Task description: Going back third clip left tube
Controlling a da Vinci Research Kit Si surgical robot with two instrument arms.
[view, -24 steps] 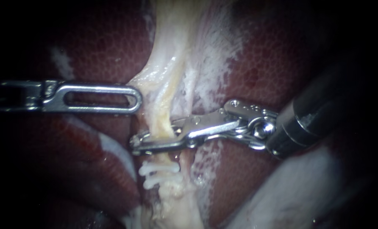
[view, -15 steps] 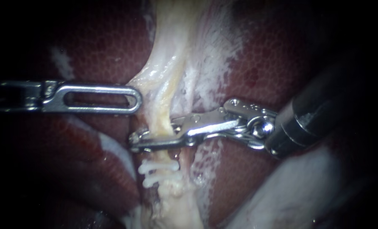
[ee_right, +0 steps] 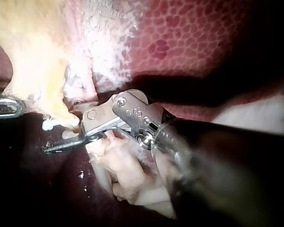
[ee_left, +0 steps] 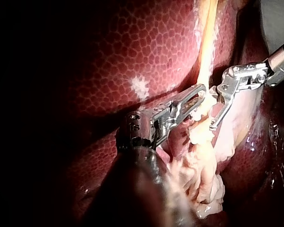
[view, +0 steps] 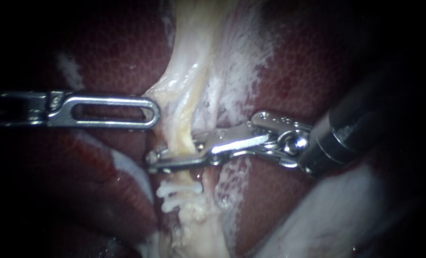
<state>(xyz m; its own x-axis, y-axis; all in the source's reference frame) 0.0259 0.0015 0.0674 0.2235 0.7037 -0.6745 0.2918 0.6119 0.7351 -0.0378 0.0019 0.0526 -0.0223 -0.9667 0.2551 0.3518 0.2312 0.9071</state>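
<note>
Tube dead centre in the endoscope view, a pale yellow strand running down between dark red lobes of liver. The right instrument reaches in from the right, its jaws pinching the tube from both sides. The lower jaw's tip pokes out past the tube's far edge. Whether a clip sits inside those jaws, I cannot tell. Just below them, two white clips sit across the tube, one close under the other.

The left instrument comes in level from the left, showing the flat of a slotted jaw. From this angle the jaws look pressed together on the edge of the pale tissue beside the tube, which draws out to a point toward them.

Over to the left wrist view: the left instrument shows side-on here, its jaws close together, tips right against the tube. The right instrument's jaws stand just ahead of it, crossing the tube. Ragged pale tissue hangs below both, which the endoscope barely shows.

The right wrist view gives those jaws from behind, with the tube caught between a broad upper jaw and a thin lower one. The white clips lie just beside the jaw tips.
</note>
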